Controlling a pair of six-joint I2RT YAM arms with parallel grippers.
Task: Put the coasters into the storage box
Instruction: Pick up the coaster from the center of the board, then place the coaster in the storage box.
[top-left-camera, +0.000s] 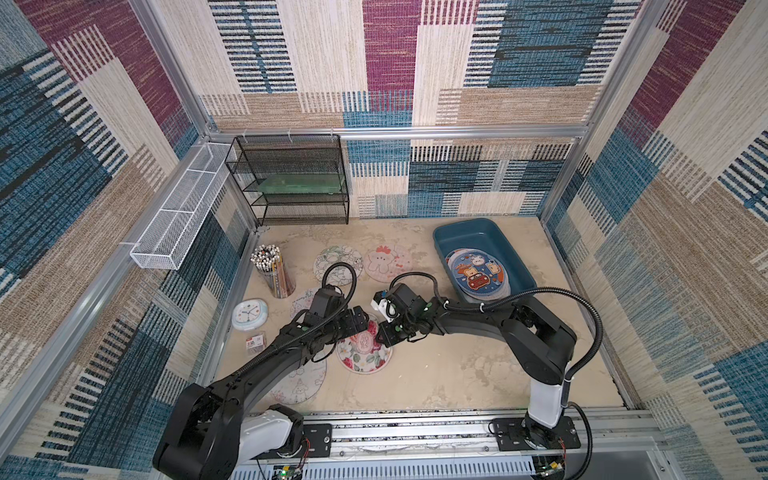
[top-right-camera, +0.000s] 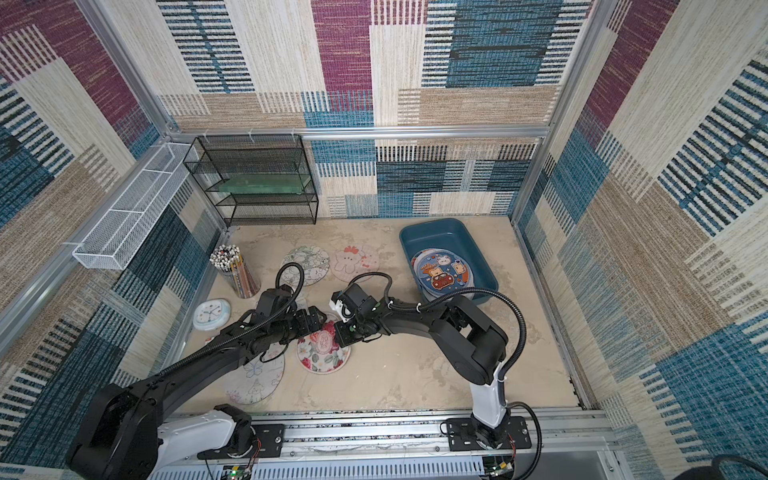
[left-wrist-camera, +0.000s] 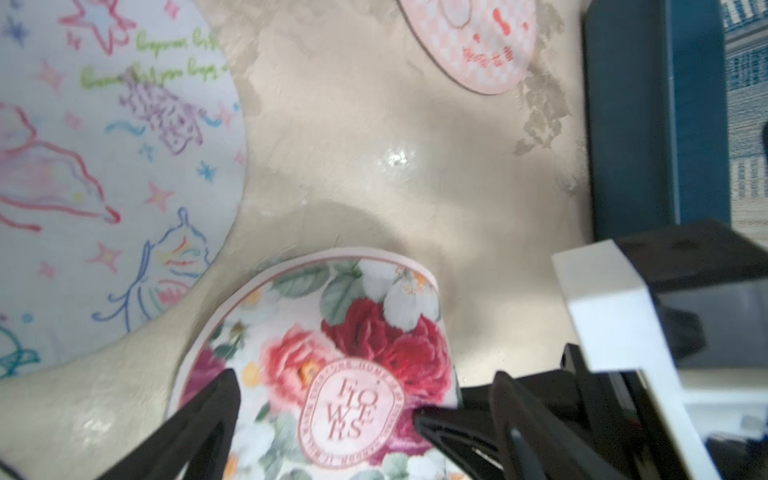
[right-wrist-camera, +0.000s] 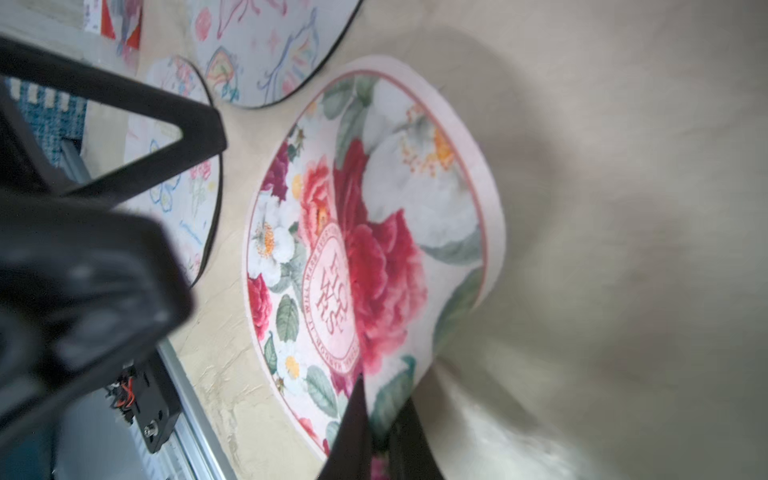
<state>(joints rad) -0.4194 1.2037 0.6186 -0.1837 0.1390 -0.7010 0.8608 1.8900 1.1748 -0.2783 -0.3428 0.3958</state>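
The task looks partway done. The box (top-left-camera: 469, 239) sits at the far right of the surface (top-left-camera: 457, 374). A stack (top-left-camera: 476, 272) of coasters lies in its near end, topped by a blue-rimmed one with a red car; how many lie beneath it cannot be counted.

Five coasters show outside the box. The floral coaster (top-left-camera: 365, 355) lies mid-surface, well apart from the box, and is the one being worked. The right hand (right-wrist-camera: 380, 428) is clenched on its rim, which curls up there while the far part rests on the surface. The left hand (left-wrist-camera: 324, 392) is released, its fingers spread wide over the opposite side and grasping nothing; whether they touch the coaster I cannot tell.

Beyond the hands, a green coaster (top-left-camera: 338, 264) and a pink coaster (top-left-camera: 388, 262) lie just beside each other. A crayon coaster (top-left-camera: 303, 301) is mostly hidden under the left arm, and a pale coaster (top-left-camera: 299, 382) nearer the front is partly covered by it too. So the floral one must yet be lifted and carried over, then at least four more.

The surface is beige, mottled and faintly glossy. Along its left side stand a pencil cup (top-left-camera: 274, 270), a clock (top-left-camera: 249, 314) and a packet (top-left-camera: 255, 343). A black rack (top-left-camera: 291, 178) fills the back left corner, and a white tray (top-left-camera: 178, 216) hangs on the left frame. The walls (top-left-camera: 519, 62) are woven patchwork in blue, tan, cream and plum, set in aluminium framing. Both arms stand on a rail (top-left-camera: 415, 432) along the front.
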